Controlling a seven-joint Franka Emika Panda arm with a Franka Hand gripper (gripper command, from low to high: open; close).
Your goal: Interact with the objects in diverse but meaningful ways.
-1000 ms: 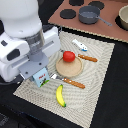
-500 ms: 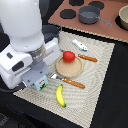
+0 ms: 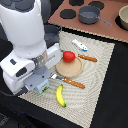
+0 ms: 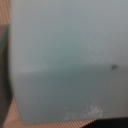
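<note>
A pale blue-white carton (image 3: pixel 42 86) with a green mark sits at the tip of my gripper (image 3: pixel 38 83), low over the striped placemat's near-left corner. Its pale face (image 4: pixel 65 60) fills the wrist view, and the gripper looks shut on it, with the fingers mostly hidden. A red tomato (image 3: pixel 68 56) rests on a round wooden board (image 3: pixel 72 70). The yellow banana (image 3: pixel 60 95) lies near the mat's front edge. Toward the back of the mat lies a small white-and-blue bottle (image 3: pixel 79 46). A grey pot (image 3: pixel 89 15) stands on the brown stove board.
A wooden-handled knife (image 3: pixel 88 58) lies beside the tomato, and a wooden-handled fork (image 3: pixel 71 82) lies between the board and the banana. Black burner discs (image 3: pixel 67 13) and a beige bowl (image 3: pixel 123 18) occupy the stove board. The bulky white arm (image 3: pixel 25 35) covers the exterior view's left.
The gripper and the carton have shifted together a little downward, toward the mat's near-left corner. Tomato, banana, bottle and pot have stayed put.
</note>
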